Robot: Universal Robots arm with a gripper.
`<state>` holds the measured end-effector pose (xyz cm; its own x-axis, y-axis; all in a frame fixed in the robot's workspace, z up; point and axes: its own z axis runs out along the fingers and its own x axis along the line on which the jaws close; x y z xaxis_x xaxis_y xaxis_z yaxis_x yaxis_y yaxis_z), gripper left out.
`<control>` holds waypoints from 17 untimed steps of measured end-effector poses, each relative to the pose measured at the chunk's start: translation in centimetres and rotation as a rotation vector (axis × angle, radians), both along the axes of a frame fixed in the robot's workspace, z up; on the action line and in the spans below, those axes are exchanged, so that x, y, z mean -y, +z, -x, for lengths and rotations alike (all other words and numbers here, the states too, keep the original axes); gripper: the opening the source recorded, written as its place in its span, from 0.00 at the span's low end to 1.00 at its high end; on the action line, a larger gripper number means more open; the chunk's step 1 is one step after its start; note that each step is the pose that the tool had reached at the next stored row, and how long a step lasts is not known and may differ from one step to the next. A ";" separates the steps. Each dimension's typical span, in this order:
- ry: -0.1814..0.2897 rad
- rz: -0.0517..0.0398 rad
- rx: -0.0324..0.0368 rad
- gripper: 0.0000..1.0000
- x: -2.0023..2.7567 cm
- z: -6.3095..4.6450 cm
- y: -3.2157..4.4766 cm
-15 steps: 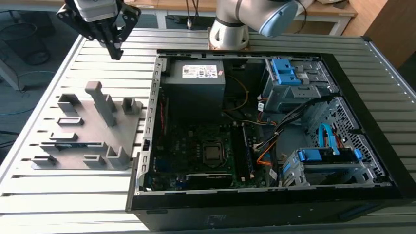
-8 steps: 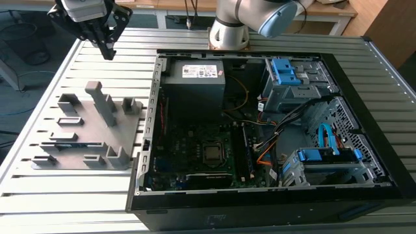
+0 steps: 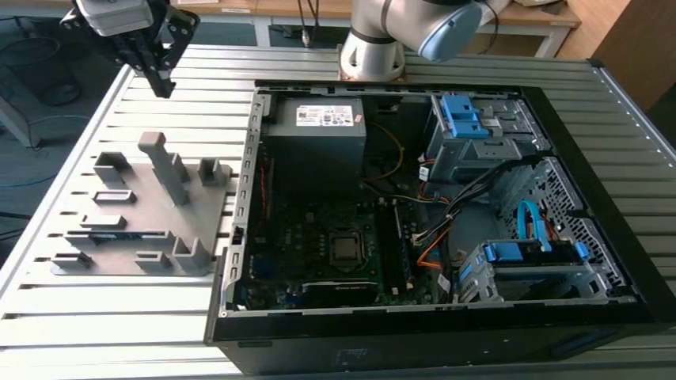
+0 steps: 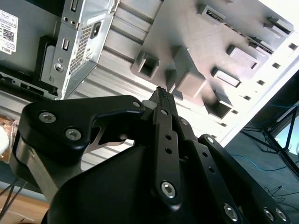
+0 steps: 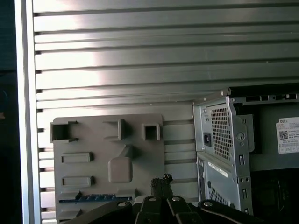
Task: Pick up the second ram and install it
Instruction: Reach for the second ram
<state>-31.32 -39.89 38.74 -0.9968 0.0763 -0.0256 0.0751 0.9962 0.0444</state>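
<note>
A slatted metal table (image 3: 127, 332) carries everything. On it lies 1 open computer case (image 3: 423, 336), its motherboard (image 3: 317, 229) exposed and blue drive brackets along the side at the exterior view's right. The pale robot arm (image 3: 423, 24) rises from the table behind the case.

Beside the case, on the exterior view's left, sits a grey fixture plate (image 3: 217, 214) with raised blocks and shallow slots (3 taller blocks stand along its far edge).

The black gripper (image 3: 164, 89) hangs above the bare slats past the fixture's far edge, in the exterior view's upper left corner, pointing down. In both wrist views its fingers meet at the tip with nothing between them, so the claw is closed and empty.

The second ram (image 5: 93, 198) shows in the first wrist view as a long, thin, bluish-dark strip lying in a long slot of the fixture plate, on the part of the plate away from the tall blocks. It is well apart from the gripper and untouched.
</note>
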 end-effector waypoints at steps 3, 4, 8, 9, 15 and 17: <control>0.000 0.0000 0.0000 0.10 0.00 0.6 -0.03; 0.000 0.0000 -0.0001 0.10 0.00 0.8 -0.04; 0.000 0.0000 0.0000 0.10 0.00 1.5 -0.10; 0.000 0.0000 0.0000 0.10 0.00 1.6 -0.11; 0.000 0.0000 0.0000 0.10 0.01 2.4 -0.18; 0.000 0.0000 0.0000 0.10 0.02 2.7 -0.20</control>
